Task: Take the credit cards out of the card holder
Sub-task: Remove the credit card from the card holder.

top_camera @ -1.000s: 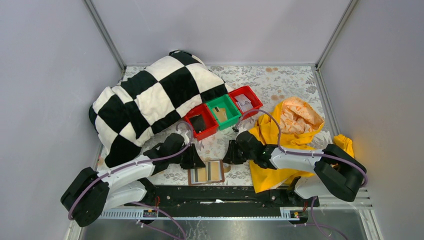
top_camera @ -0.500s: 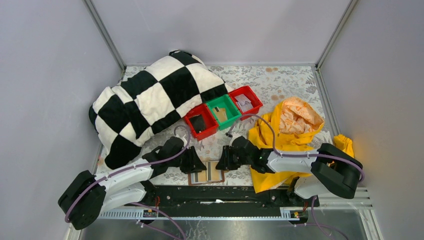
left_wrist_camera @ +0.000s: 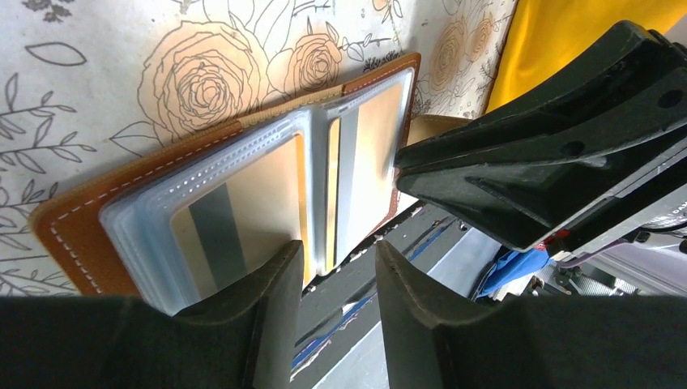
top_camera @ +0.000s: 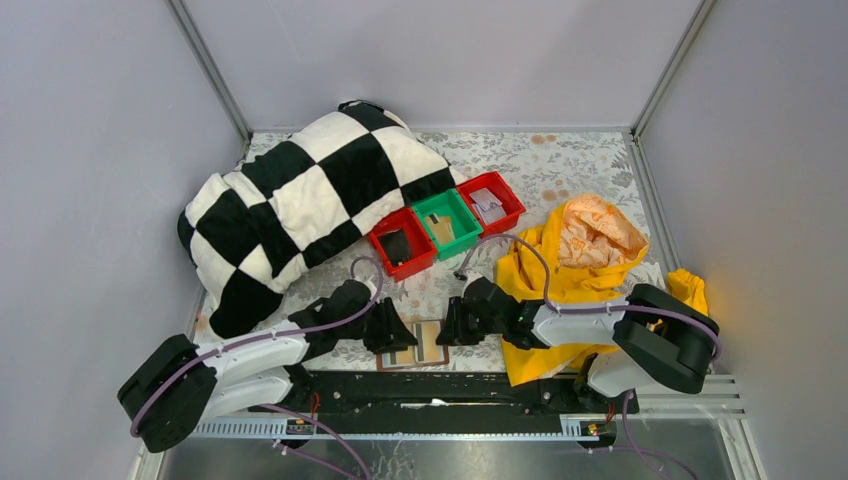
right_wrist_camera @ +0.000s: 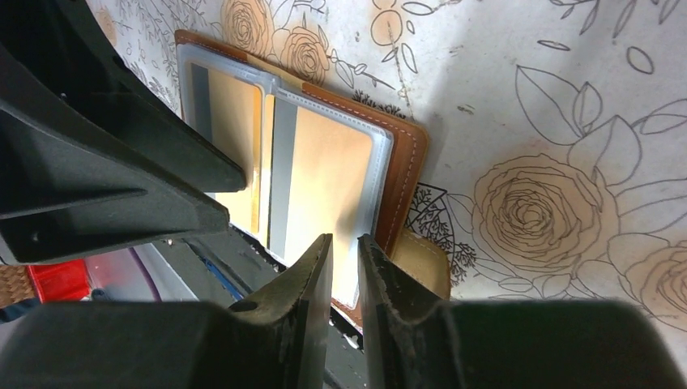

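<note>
Brown card holder flat between left gripper and right gripper

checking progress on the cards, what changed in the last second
Both arms closed in on the open card holder. The right pincer slid left to its right edge. The left pincer edged closer over its left half. Nothing was pulled out: the card holder stayed put, cards inside.

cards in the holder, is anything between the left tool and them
Only the clear sleeves: the cards lie inside them in the open holder. The left tool, jaws apart, is at a sleeve's edge, with nothing else visible between. The right tool sits at the holder's other side.
</note>
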Robot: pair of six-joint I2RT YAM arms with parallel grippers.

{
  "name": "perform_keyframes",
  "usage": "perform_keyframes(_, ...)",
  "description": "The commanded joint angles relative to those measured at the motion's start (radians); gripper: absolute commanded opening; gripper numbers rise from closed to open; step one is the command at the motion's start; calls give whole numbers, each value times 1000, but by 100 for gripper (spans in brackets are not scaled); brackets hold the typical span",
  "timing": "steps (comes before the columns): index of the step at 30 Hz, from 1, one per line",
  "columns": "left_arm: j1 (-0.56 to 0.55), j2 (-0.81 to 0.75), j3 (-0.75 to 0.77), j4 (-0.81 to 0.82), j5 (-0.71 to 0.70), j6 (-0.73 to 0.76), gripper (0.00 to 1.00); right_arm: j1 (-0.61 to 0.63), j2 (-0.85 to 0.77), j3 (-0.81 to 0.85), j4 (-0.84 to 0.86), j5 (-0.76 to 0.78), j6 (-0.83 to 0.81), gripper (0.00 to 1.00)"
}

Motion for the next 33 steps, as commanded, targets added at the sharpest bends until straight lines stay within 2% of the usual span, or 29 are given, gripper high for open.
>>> perform_keyframes(1,-4,29,-6,42,-17,3,43,8,31,13,38,-4,2,26)
perform_keyframes(12,-5,43,-30,57,-26,8,37,9,90,31,66,-22,4,25)
perform_keyframes(28,-5,-4,-63,111,-29,-10,1,9,105,40,54,-18,9,25)
perform_keyframes(33,-5,-3,-63,100,-31,-8,0,9,103,38,48,-16,10,25)
